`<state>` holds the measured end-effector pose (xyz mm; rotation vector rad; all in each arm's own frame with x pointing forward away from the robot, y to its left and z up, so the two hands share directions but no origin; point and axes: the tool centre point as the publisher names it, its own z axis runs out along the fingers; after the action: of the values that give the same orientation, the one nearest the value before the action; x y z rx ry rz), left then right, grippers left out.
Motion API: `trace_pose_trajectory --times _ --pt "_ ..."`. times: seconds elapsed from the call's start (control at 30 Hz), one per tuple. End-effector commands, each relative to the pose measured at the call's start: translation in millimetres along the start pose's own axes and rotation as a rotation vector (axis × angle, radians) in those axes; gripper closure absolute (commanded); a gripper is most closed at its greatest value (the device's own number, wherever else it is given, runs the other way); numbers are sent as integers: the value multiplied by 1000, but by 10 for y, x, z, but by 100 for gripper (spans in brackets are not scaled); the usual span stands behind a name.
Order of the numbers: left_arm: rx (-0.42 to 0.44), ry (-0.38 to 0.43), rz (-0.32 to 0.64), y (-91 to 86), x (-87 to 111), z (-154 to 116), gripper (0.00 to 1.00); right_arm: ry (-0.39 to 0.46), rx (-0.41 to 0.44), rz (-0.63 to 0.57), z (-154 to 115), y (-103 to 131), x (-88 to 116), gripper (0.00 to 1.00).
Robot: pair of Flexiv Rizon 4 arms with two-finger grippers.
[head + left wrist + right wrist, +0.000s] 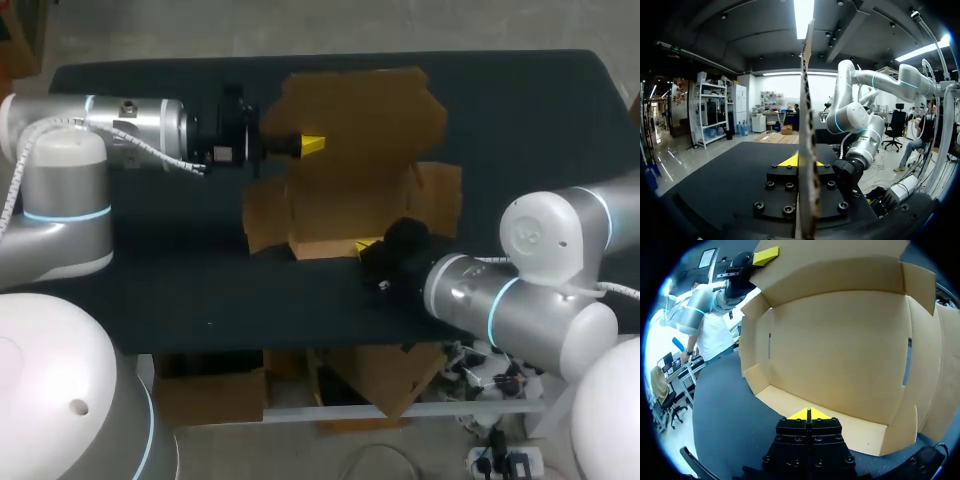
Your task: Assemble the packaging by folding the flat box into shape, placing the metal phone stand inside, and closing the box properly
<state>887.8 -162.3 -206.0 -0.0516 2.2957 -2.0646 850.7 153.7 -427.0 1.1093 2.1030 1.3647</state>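
Currently, the half-folded cardboard box (pixel 350 200) sits open mid-table (pixel 520 110), its lid flap raised, with the left gripper (pixel 312 144) clamped on that flap's edge and the right gripper (pixel 368 244) at the low front panel, tips pressed together.

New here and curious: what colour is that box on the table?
The box is plain brown cardboard; the right wrist view shows it best.

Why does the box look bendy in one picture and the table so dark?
Right wrist view: the fisheye lens curves the straight edges of the box. Head view: the table is black, so it looks dark, while the brown box shows clearly.
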Motion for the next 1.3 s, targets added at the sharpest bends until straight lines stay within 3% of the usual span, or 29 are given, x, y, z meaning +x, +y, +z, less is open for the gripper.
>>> trace_pose_trajectory --times 0.03,1.3 --pt "3 6 1 64 43 -7 100 -3 -6 0 24 -41 4 100" --pt "-8 34 -50 150 484 5 100 -3 -6 0 24 -41 4 100"
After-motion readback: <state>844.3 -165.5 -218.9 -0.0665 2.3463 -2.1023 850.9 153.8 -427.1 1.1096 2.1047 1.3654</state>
